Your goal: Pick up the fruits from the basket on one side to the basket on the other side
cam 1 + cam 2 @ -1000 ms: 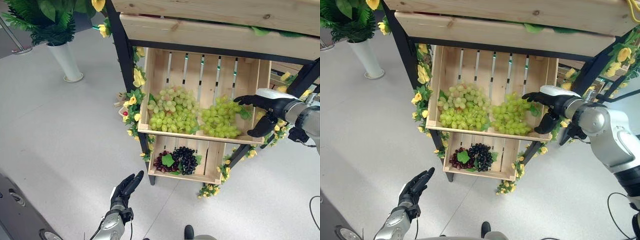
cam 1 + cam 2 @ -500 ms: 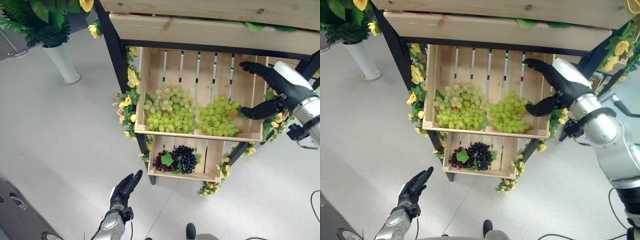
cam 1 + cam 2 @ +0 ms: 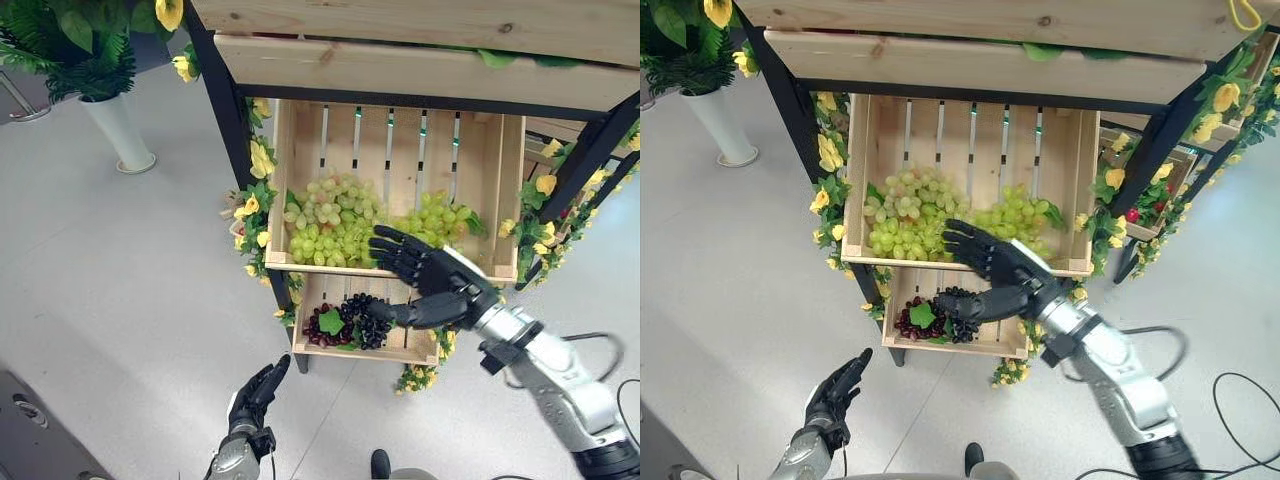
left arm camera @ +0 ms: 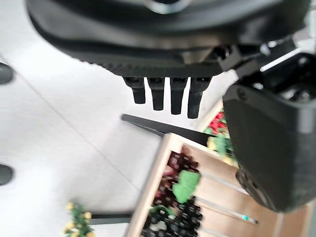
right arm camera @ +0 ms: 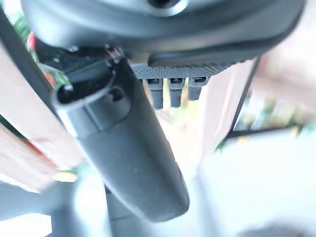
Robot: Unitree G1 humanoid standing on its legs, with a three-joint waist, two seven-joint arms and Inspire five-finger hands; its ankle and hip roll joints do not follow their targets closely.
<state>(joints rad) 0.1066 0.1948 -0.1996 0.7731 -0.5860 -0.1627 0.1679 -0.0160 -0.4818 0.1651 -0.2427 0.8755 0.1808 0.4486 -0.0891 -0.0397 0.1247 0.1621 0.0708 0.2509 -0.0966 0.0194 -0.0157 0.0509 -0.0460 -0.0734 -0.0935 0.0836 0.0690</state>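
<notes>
Task so far: it looks like the job has hardly begun. No fruit is in either hand, and all the fruit I can see sits in the crates.
Right hand: the right hand (image 3: 428, 283) is spread wide, fingers straight, thumb sticking out. It holds nothing. It hangs just in front of the upper crate's front edge, in front of the green grapes.
Left hand: the left hand (image 3: 254, 397) is low down, well below the upper crate, over the floor (image 3: 120, 290). Its fingers are straight and loose and it holds nothing.
Upper crate: the upper crate (image 3: 284, 190) is made of pale wooden slats with gaps between them. It looks hard and flat-sided.
Green grapes: the green grapes (image 3: 325, 220) lie inside the upper crate, in two heaps side by side. They are small, round and smooth, and packed into bumpy bunches.
Dark grapes: the dark grapes (image 3: 370, 318) lie in the lower crate (image 3: 425, 348), right under the upper crate. Some are red and some nearly black, with a flat green leaf on top.
Around: yellow flowers (image 3: 262, 160) with green leaves climb the black frame beside the upper crate.
What is left: I think a hand must next close on a bunch and carry it to another basket. Which basket that is, I cannot tell.
</notes>
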